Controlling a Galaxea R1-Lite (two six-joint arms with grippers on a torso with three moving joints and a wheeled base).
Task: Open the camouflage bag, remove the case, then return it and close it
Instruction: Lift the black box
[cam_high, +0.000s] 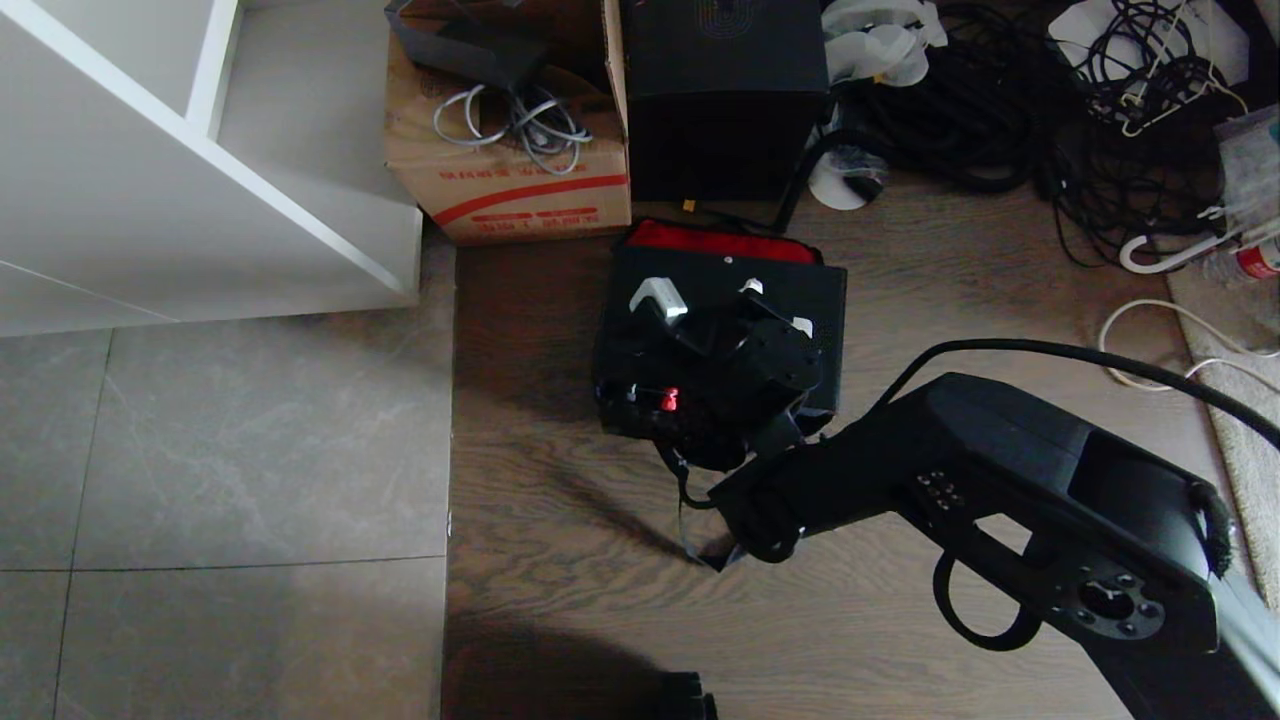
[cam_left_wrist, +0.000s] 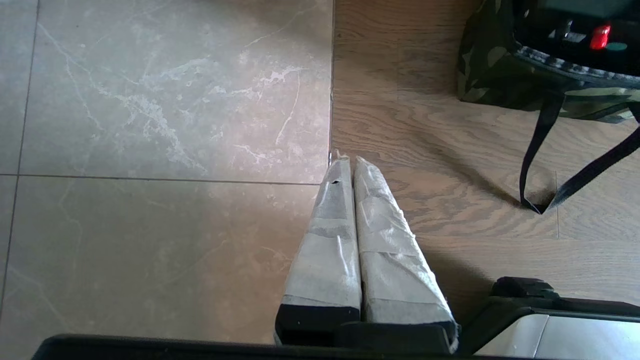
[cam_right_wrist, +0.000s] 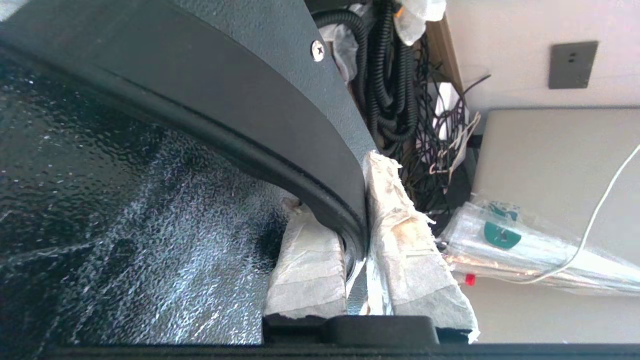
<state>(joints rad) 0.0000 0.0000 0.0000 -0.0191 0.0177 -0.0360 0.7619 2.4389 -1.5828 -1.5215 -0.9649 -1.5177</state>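
Observation:
The camouflage bag (cam_high: 628, 418) lies open on the wooden floor, its red inner strip along the far edge. In the left wrist view its camouflage side (cam_left_wrist: 492, 75) and black straps show. The black case (cam_high: 820, 300) sits in the bag's mouth, with a small red tab (cam_high: 668, 400) at the near edge. My right gripper (cam_high: 660, 300) reaches in from the lower right. It is shut on the case's curved black rim (cam_right_wrist: 260, 115), beside the textured case surface (cam_right_wrist: 125, 210). My left gripper (cam_left_wrist: 350, 162) hangs shut and empty over the seam between tile and wood, left of the bag.
A brown cardboard box (cam_high: 510, 170) with grey cables and a tall black box (cam_high: 725, 110) stand just behind the bag. A white shelf unit (cam_high: 200, 170) is at the far left. Tangled black cables (cam_high: 1000, 110) and a rug edge (cam_high: 1250, 440) lie to the right.

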